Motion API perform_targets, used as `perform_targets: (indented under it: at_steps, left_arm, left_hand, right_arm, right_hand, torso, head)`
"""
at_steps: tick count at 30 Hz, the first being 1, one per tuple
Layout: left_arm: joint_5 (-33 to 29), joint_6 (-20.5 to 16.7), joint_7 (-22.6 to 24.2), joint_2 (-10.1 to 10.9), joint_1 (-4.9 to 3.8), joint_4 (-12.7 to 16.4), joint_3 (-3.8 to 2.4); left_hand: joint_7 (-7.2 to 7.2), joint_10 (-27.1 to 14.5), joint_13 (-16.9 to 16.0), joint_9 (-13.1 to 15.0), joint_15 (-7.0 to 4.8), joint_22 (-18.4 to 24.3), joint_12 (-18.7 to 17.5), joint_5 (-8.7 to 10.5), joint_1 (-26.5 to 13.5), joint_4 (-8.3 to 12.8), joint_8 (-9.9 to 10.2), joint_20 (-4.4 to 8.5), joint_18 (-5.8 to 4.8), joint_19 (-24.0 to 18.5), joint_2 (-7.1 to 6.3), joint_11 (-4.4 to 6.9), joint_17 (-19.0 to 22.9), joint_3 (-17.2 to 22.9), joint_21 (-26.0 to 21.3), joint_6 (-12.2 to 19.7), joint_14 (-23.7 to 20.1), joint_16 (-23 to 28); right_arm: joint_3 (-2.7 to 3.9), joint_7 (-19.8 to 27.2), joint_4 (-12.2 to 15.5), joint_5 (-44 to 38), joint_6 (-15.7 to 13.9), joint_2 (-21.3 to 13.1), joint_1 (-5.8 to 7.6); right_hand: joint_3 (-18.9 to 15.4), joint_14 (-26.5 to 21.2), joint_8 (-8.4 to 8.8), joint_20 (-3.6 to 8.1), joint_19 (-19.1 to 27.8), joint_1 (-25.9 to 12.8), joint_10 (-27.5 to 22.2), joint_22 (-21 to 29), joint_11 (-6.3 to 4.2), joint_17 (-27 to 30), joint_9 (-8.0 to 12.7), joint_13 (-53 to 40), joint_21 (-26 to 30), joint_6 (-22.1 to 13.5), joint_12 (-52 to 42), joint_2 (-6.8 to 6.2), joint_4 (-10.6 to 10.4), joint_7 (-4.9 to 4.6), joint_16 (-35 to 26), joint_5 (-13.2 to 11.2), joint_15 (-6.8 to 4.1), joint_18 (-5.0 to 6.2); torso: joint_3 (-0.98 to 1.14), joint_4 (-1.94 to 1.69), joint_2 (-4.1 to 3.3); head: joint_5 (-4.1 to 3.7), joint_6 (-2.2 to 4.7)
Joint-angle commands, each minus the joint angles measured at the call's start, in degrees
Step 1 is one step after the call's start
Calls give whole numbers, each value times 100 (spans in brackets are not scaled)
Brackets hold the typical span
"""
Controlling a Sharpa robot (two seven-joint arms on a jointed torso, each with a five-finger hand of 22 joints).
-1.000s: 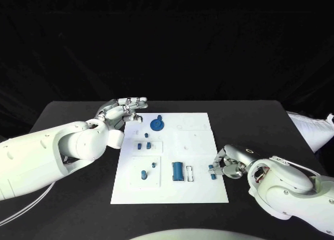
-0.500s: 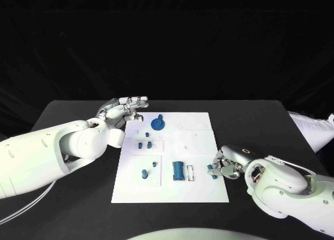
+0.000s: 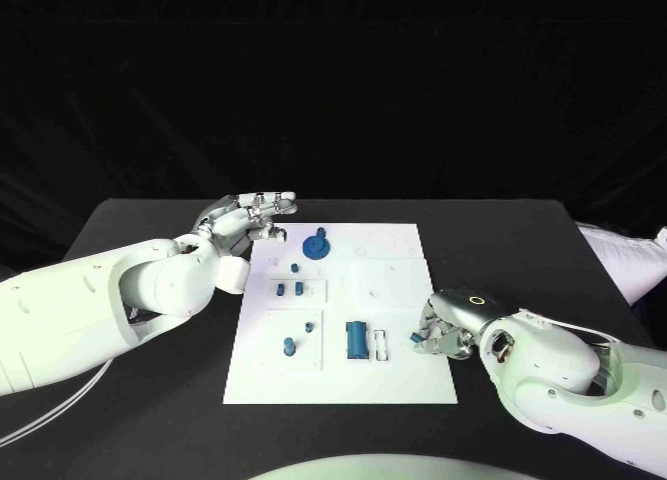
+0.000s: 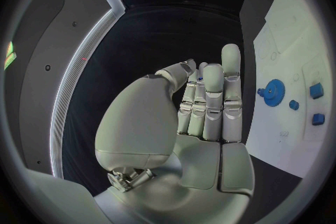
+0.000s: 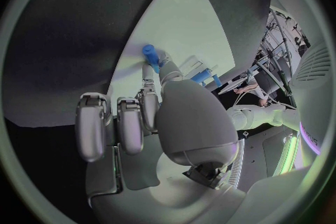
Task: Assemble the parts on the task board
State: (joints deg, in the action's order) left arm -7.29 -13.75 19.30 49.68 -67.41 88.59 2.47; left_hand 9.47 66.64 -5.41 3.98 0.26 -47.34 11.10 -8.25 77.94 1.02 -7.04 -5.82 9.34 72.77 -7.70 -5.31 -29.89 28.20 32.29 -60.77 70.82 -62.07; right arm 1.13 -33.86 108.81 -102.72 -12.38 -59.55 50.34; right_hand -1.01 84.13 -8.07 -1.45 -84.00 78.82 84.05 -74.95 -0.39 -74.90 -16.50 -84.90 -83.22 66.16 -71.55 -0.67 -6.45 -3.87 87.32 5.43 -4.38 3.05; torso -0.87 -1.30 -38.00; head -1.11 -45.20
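Black counter (image 3: pixel 146 225) carries the white task board (image 3: pixel 398 385). Right robot hand (image 3: pixel 446 335) at its right edge pinches a small blue part (image 5: pixel 149 50), plainest from the right wrist. Left robot hand (image 3: pixel 247 218) hovers empty, fingers straight together, beside the blue gear (image 4: pixel 274 92).

A black table (image 3: pixel 146 400) carries the white task board (image 3: pixel 398 385), with a white bag (image 3: pixel 629 258) at its far right edge.

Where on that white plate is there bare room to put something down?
The task board's near strip is bare, and so is the far right corner beside the gear. The middle is crowded with small blue parts, and the right hand sits at the right edge.
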Motion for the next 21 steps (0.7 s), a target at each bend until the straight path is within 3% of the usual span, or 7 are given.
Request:
perform_targets:
  at_steps: [1, 6, 10, 16, 19, 21]
  left_arm:
    - [-12, 109, 16, -4, -2, 15, -3]
    - [-12, 110, 13, -6, -2, 13, -3]
    - [-11, 111, 11, -9, -2, 11, -3]
    - [-11, 113, 12, -17, -1, 9, -3]
    - [-10, 111, 11, -19, -1, 8, -3]
    - [-10, 108, 10, -19, -1, 8, -3]
  left_hand:
    - [23, -36, -9, -7, 7, 5, 37, -23, -14, 26, -29, -7, 108, -51, 58, 2, 9, -19, -30, 18, -37, 31]
    - [23, -36, -9, -7, 7, 5, 37, -23, -14, 26, -29, -7, 108, -51, 58, 2, 9, -19, -30, 18, -37, 31]
    - [23, -36, -9, -7, 7, 5, 37, -23, -14, 26, -29, -7, 108, -51, 58, 2, 9, -19, -30, 18, -37, 31]
    - [22, -39, -9, -7, 7, 6, 41, -24, -9, 32, -30, -7, 108, -52, 59, 3, 19, -19, -31, 19, -42, 33]
    - [22, -39, -9, -7, 7, 6, 41, -24, -9, 32, -30, -7, 108, -52, 59, 3, 19, -19, -31, 19, -42, 33]
    - [22, -39, -9, -7, 7, 6, 41, -24, -9, 32, -30, -7, 108, -52, 59, 3, 19, -19, -31, 19, -42, 33]
  right_arm:
    - [-68, -61, -68, -416, 854, 18, -79]
    - [-71, -74, -77, -613, 1104, 49, -82]
    - [-72, -86, -93, -684, 1100, 76, -83]
    - [-73, -105, -89, -558, 598, 89, -84]
    - [-71, -108, -51, -258, 137, 76, -83]
    - [-69, -106, -22, -88, -78, 65, -82]
  right_hand:
    - [44, 501, 40, 6, -230, 155, 58, -627, -55, -1087, 58, 509, -28, 32, 32, 51, 69, 25, 36, -31, -33, -88]
    - [174, 503, 68, 9, -233, 333, 43, -641, -58, -1104, 74, 518, -36, 57, 63, 26, 225, 26, 44, -24, -37, -91]
    - [431, 507, 93, 16, -238, 539, 36, -657, -66, -1124, 92, 513, -45, 102, 69, 132, 389, 30, 53, 59, -44, -94]
    - [831, 516, 127, 23, -257, 463, 74, -696, -73, -1167, 94, 469, -73, 117, 1, 274, 471, 35, 75, 348, -45, -103]
    - [1100, 517, 162, 22, -259, 286, 70, -698, -62, -1172, 92, 486, -74, 80, 43, 273, 459, 19, 77, 624, -38, -103]
    - [1345, 516, 174, 16, -256, 171, 54, -692, -45, -1170, 83, 512, -68, 82, 102, 162, 499, 6, 75, 902, -29, -101]
  torso:
    - [0, 2, -2]
    - [-2, 2, 1]
    - [0, 3, -2]
    - [-1, -3, -2]
    - [3, -5, 0]
    - [1, 0, 0]
  head:
    - [-3, 2]
    - [-3, -3]
    - [-6, -5]
    - [0, 6]
    - [5, 0]
    - [8, 0]
